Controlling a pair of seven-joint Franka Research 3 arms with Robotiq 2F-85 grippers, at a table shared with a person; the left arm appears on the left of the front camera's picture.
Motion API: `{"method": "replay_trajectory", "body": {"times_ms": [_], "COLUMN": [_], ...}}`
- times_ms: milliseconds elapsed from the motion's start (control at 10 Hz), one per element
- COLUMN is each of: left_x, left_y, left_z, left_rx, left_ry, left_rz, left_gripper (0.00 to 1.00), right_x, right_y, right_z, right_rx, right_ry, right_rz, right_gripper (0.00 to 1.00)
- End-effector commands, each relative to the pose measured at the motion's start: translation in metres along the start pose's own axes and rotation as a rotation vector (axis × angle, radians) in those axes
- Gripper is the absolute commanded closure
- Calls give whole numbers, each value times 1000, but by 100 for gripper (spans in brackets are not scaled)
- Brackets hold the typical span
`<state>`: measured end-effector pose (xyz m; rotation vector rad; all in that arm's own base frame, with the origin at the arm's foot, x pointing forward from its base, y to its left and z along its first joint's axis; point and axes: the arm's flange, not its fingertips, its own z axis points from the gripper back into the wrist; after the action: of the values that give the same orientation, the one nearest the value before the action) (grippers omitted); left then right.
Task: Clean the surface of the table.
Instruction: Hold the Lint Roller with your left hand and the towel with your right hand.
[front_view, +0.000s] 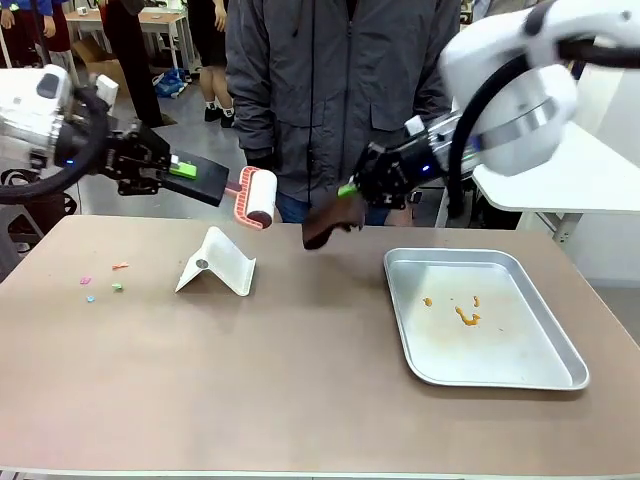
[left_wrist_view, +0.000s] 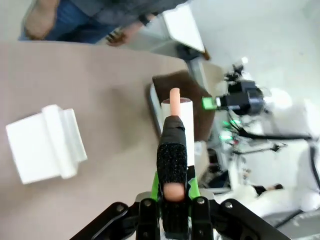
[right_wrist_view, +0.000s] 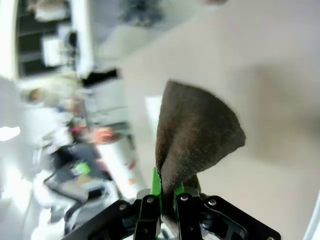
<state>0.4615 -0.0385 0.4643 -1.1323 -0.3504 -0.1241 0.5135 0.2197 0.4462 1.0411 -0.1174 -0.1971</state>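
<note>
Bits of coloured debris, four by my count, lie near the left end of the table, whose tan top spreads across the whole foreground. Above its far edge the left claw is clamped on the black handle of the one lint roller, held in the air. One white folded stand rests on the table below it, right of the bits. A careless sweep toward them could, I judge, shove the stand or flick the bits over the edge. Next along, the right claw pinches one brown cloth, which hangs near the roller; the arms might clash if both move inward. One metal tray at the right carries a few orange smears, and a dragged cloth could nudge it.
</note>
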Motion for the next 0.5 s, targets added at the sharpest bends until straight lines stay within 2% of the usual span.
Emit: {"method": "replay_trajectory", "body": {"times_ms": [0, 100, 200, 400], "left_x": [-20, -31, -45, -67], "left_y": [3, 2, 3, 11], "left_z": [46, 74, 105, 169], "left_rx": [-143, -187, -233, -260], "left_ry": [81, 73, 90, 57], "left_rz": [17, 34, 30, 81], "left_gripper": [100, 100, 100, 100], "right_x": [-86, -100, -113, -129], "right_y": [-85, -88, -93, -114], "right_z": [56, 71, 87, 143], "right_rx": [291, 340, 340, 355], "right_ry": [135, 154, 123, -37], "right_rz": [20, 42, 36, 10], "right_gripper": [100, 100, 100, 100]}}
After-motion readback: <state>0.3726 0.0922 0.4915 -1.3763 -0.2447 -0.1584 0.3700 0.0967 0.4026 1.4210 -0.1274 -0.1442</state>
